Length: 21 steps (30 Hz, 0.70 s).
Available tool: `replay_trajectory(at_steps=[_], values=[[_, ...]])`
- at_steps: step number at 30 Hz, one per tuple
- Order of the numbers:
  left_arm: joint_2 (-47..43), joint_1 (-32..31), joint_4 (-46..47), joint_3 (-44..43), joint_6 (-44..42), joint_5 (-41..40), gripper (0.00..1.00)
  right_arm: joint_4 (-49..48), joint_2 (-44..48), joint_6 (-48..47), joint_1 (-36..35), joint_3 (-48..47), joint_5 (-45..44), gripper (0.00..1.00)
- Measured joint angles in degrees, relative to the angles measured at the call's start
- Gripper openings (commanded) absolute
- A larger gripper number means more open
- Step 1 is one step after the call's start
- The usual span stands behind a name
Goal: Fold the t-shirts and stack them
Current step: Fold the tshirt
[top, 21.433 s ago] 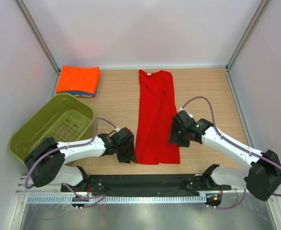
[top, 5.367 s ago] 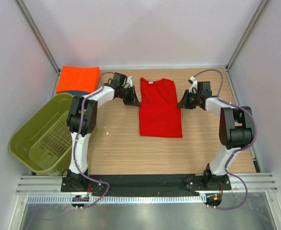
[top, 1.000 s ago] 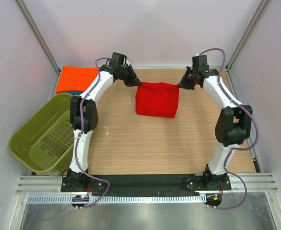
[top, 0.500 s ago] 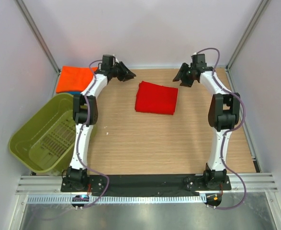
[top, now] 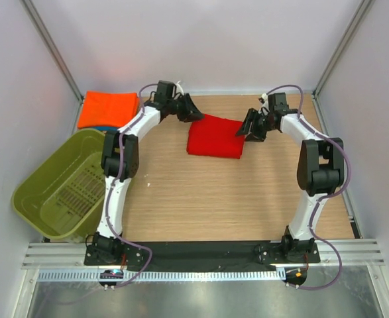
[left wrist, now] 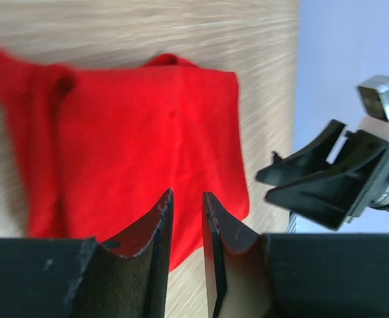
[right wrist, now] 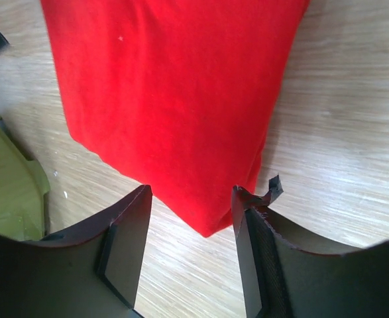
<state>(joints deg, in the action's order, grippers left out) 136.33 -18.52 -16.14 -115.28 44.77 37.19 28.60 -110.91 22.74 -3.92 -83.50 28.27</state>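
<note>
matt red cloth t-shirt [top: 214,137], wood-grain table [top: 234,199]

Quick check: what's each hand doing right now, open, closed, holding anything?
Left hand: barely open, with a narrow gap between the fingers, holding nothing.
Right hand: wide open and empty, over a corner of the red t-shirt.
</note>
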Motion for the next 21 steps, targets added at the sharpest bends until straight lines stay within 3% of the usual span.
replay_trajectory(at_steps=[4, 10, 21], values=[[5.8, -1.3, 1.1, -8.8, 0.3, 1.5, 0.25, 0.2, 0.0, 0.1, 0.1, 0.3, -1.6, 0.59], [12.4, -0.2, 1.8, -14.4, 1.7, 1.0, 0.25, -1.7, -3.8, 1.8, 2.1, -4.0, -2.3, 0.59], [16.2, 3.1, 2.3, -15.5, 2.6, 0.3, 0.26, -8.2, -18.4, 2.8, 3.4, -13.3, 0.3, 0.62]])
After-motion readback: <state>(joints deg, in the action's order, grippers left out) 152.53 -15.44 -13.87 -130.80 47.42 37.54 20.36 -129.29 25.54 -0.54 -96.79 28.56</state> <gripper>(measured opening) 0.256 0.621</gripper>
